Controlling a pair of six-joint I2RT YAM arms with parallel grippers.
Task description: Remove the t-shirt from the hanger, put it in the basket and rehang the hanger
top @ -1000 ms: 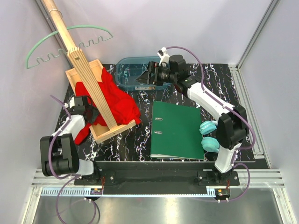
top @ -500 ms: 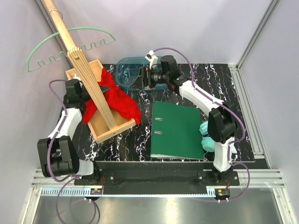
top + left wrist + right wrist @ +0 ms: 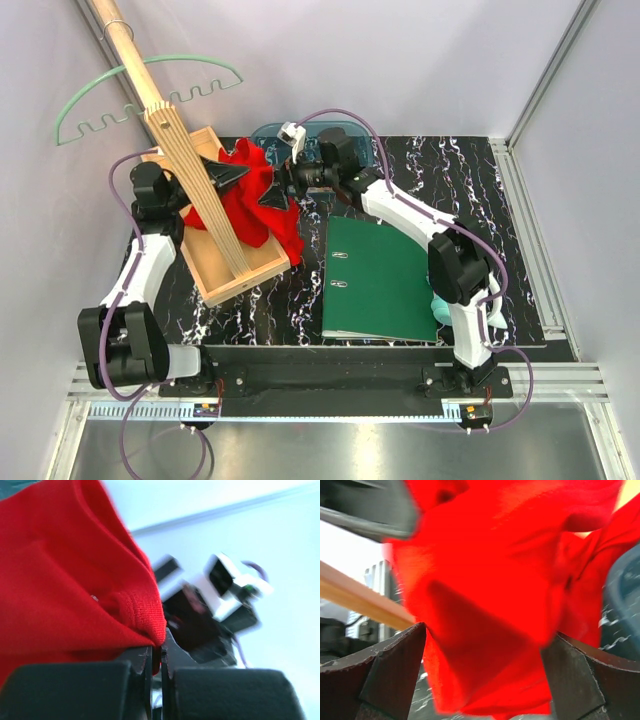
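Observation:
The red t-shirt (image 3: 245, 205) hangs bunched over the wooden tray, lifted at its upper edge, apart from the hanger. The pale green hanger (image 3: 150, 82) hangs bare by its hook high on the slatted pole. My left gripper (image 3: 222, 172) is shut on a hem fold of the t-shirt (image 3: 65, 580), the cloth pinched between its jaws (image 3: 156, 655). My right gripper (image 3: 272, 195) stands open against the shirt's right side. In the right wrist view the red cloth (image 3: 485, 590) fills the gap between its fingers (image 3: 385, 665), and the gripper (image 3: 482, 672) is not closed on it.
A slatted plywood pole (image 3: 185, 160) leans from a wooden tray (image 3: 235, 280) at the left. A blue plastic bin (image 3: 268, 134) sits behind the shirt. A green binder (image 3: 380, 280) lies at the centre right, with teal headphones (image 3: 437, 303) beside the right arm.
My left gripper shut on the t-shirt and raised it up and back from the tray. My right arm swung left from the blue bin to the shirt, staying open.

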